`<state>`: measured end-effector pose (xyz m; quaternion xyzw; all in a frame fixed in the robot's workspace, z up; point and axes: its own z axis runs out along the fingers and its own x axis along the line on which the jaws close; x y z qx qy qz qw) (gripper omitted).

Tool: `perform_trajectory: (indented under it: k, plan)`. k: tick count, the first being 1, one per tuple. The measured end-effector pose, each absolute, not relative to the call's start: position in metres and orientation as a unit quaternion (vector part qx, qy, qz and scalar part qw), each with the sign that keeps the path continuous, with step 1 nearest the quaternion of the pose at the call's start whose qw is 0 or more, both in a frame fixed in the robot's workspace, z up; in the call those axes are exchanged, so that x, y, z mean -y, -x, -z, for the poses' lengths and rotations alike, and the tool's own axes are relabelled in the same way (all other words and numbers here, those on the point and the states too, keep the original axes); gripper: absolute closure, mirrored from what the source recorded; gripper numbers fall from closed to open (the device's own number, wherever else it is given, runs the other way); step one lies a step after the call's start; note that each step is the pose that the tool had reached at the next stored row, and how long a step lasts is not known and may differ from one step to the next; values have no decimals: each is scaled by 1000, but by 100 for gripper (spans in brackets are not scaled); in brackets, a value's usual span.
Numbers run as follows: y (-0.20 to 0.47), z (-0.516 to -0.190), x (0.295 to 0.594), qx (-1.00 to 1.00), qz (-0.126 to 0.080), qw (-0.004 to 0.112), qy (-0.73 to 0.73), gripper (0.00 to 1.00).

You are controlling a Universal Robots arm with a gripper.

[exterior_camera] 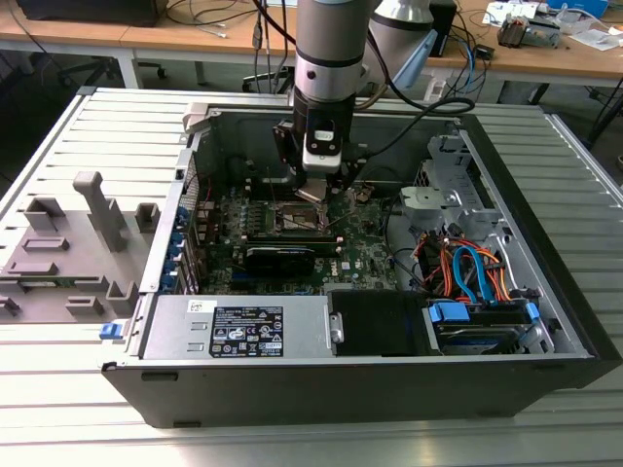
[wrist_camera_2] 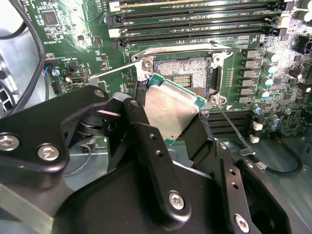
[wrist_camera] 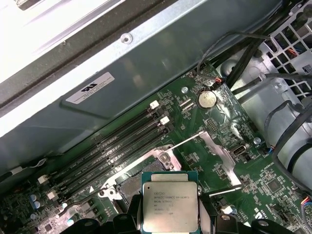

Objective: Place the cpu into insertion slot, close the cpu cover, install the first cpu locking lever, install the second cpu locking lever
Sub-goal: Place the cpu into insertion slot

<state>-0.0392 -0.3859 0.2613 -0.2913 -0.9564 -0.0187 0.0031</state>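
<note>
Hand [wrist_camera_2: 170, 126], second wrist view: clamped on 2 edges of the cpu [wrist_camera_2: 171, 109], just above the insertion slot [wrist_camera_2: 184, 73].
Risk: cpu looks skewed to the slot; lowered so, it may catch the rim or bend contacts.
Look, first wrist view: cpu [wrist_camera: 169, 207] silvery, square, green-edged, print upward.
Place, exterior view: inside the computer case [exterior_camera: 389, 389].

No print here is clear enough to read. A black label [exterior_camera: 248, 332] with white lines and marks sits on the power supply [exterior_camera: 170, 336]. In the first wrist view, the cpu [wrist_camera: 169, 207] top carries faint engraved lines, and a white sticker [wrist_camera: 90, 87] sits on the case wall [wrist_camera: 161, 63]. Tiny white lettering dots the board [wrist_camera_2: 63, 29].
</note>
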Motion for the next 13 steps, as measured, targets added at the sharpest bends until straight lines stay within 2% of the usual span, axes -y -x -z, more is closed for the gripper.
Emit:
perform_trajectory:
  k: [13]
  plan:
    - [39,-261,386,952,19,3,306,45]
